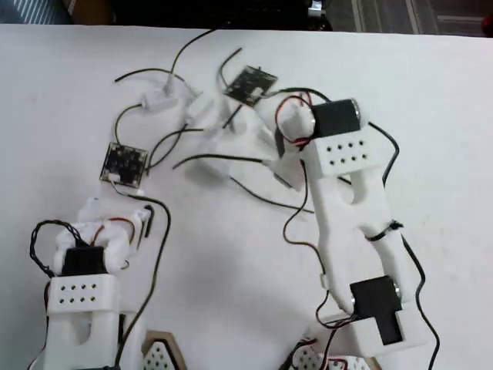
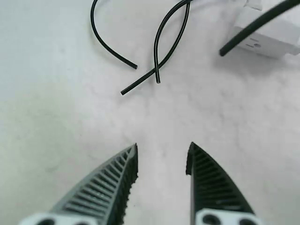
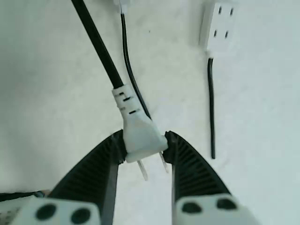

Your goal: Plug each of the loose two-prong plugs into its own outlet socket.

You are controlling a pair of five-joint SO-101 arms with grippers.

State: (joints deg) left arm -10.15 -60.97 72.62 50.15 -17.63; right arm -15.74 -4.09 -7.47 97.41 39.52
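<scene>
White plastic made up the two-prong plug (image 3: pixel 139 131), which the right gripper (image 3: pixel 144 142) pinched by its side faces, both dark ribbed fingers pressed tight against the body. Its two metal prongs pointed back toward the wrist camera, while its thick black cord (image 3: pixel 96 44) ran away across the table (image 1: pixel 431 92). Held that way, the prongs seemed to face away from the outlet socket (image 3: pixel 217 26), a small white block with paired slots that lay well apart from the plug. The plug would probably need turning before it could go in. A thin black lead (image 3: pixel 211 108) trailed from the socket and lay between it and the gripper, where it could snag an approach. From above, the right arm (image 1: pixel 339 177) stretched toward the middle of the table into a tangle of black wires. The arms' two small dark wrist-camera boards (image 1: pixel 125 163) (image 1: pixel 250 83) hung above them, so the working space looked crowded. The left arm (image 1: pixel 81 285) sat near the table's front edge. The left gripper (image 2: pixel 162 150) hung just over bare table with its jaws spread and nothing between them. Cut black wire ends (image 2: pixel 157 56) curled ahead of it. Farther off, a white block (image 2: pixel 269 35) with a cord across it lay there; whether it was a second socket could not be told.
</scene>
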